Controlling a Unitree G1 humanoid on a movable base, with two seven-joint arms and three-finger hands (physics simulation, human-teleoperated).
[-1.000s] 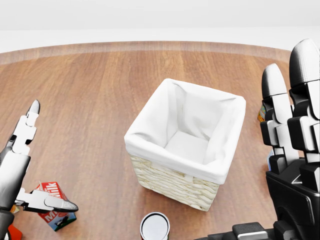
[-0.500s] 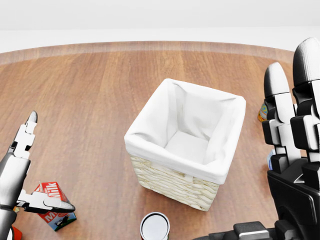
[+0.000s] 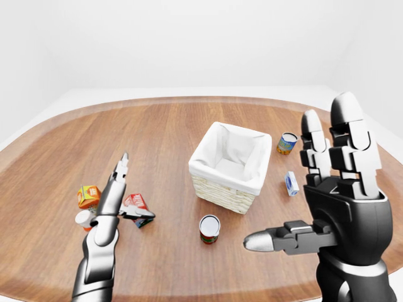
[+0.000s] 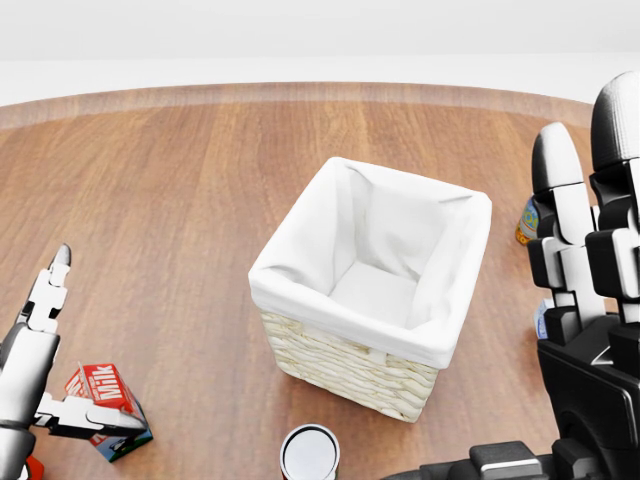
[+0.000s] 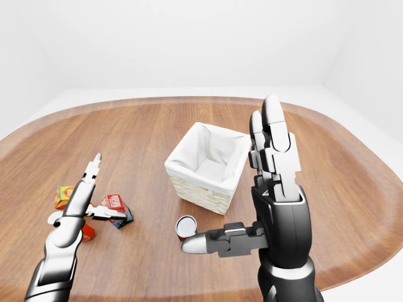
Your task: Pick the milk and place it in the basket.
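The red milk carton [image 4: 104, 390] stands on the wooden table at the lower left of the head view. My left hand [image 4: 100, 338] is open beside it: the fingers [image 4: 45, 295] point up on the carton's left and the thumb crosses in front of its lower part. Whether the thumb touches the carton does not show. The wicker basket [image 4: 340, 365] with a white cloth lining sits mid-table, empty, to the right of the milk. Raised at the right edge, well apart from both, my right hand [image 3: 296, 173] is open with nothing in it.
A can [image 3: 210, 228] stands just below the basket. An orange carton [image 3: 88, 195] and a small white-and-red item [image 3: 82, 218] lie left of the milk. A blue-and-yellow can [image 3: 288, 143] and a small blue-white carton [image 3: 291, 183] sit right of the basket.
My left hand has sunk lower in the head view, its thumb dropping across the carton's lower part. The right hand drifted slightly right. Milk and basket stayed put.
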